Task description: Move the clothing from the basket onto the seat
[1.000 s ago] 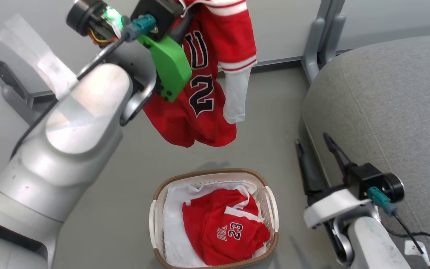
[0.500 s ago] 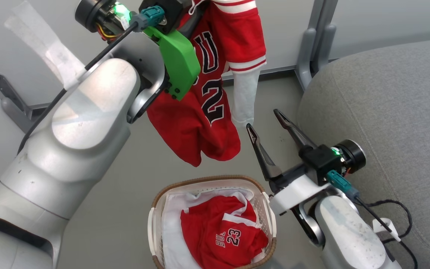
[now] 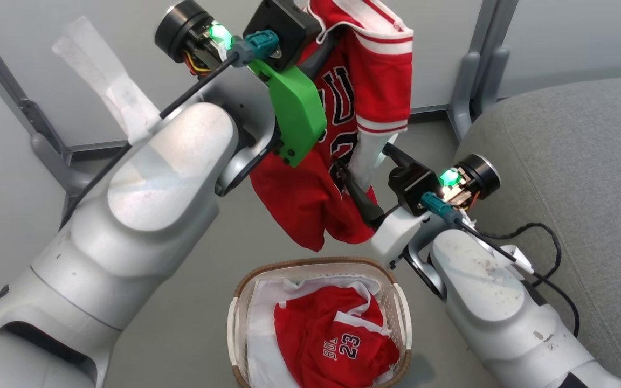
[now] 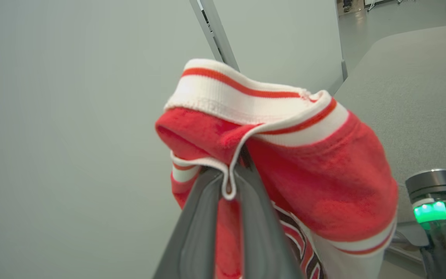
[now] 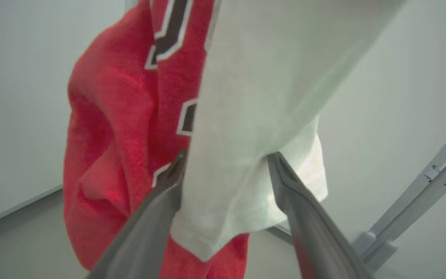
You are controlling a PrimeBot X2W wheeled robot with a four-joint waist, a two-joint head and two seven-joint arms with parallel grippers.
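Seat (image 3: 569, 151): big grey cushion, robot's right. Basket (image 3: 239, 293) on floor (image 3: 192, 280) below arms, holds second red garment (image 3: 332, 339) on white cloth (image 3: 256, 334). Jersey (image 3: 305, 215) hangs in air above basket, beside seat edge, not over it. Left gripper (image 4: 229, 174): fingers clamped on striped trim (image 4: 242, 91). Right gripper (image 5: 227, 159): fingers apart, straddling jersey's white flap (image 5: 254, 97), no pinch. Handling guess: light, limp, drapes, swings; trim grip looks secure; low second pinch would spread it.

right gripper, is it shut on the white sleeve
No, the right gripper stands open, with one finger on each side of the white sleeve.
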